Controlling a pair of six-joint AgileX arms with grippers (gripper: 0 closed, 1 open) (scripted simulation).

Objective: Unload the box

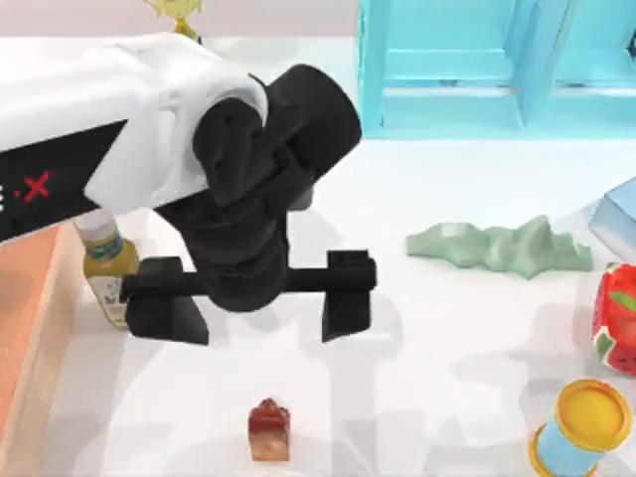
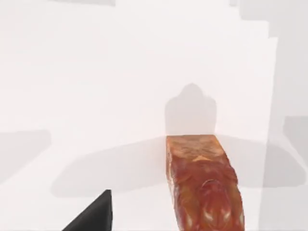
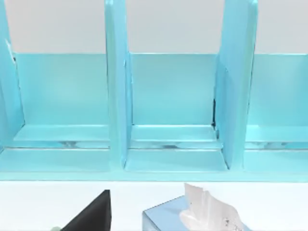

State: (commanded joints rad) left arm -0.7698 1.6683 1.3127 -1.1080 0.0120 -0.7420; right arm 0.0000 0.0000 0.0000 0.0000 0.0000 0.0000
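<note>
White tabletop (image 1: 467, 338) spreads across most of the top view, with the large shallow salmon-orange box (image 1: 25, 328) cut off at the left edge of the frame, its thick peach rim running down the lower left. Just beside that rim, on the table, stands a small bottle with a yellow-green label and pale cap (image 1: 104, 260), partly hidden under the left arm.

That left arm, white-sleeved with a black wrist, reaches in from the upper left, and the left gripper (image 1: 263, 308) hangs near the centre of the frame with its two black fingers (image 1: 346, 296) spread wide apart and holding nothing. Below it, at the bottom centre, a small reddish-brown block with a peaked top (image 1: 268, 429) stands on the table; in the left wrist view the same block (image 2: 204, 185) sits on the white surface with its shadow behind it, apart from a black fingertip (image 2: 94, 215).

At the upper right of the top view rises the cyan shelf unit (image 1: 467, 70). A crumpled pale-green cloth-like lump (image 1: 497, 246) lies right of centre. Along the right edge are a small pale-blue box (image 1: 618, 217), a red strawberry-like object (image 1: 618, 318), and a blue cylinder with a yellow lid (image 1: 581, 429).

The right wrist view faces the shelf unit's open compartments (image 3: 173, 106), with a pale-blue tissue box (image 3: 192, 216) near a black fingertip (image 3: 94, 214); I cannot tell how the right gripper's jaws stand.
</note>
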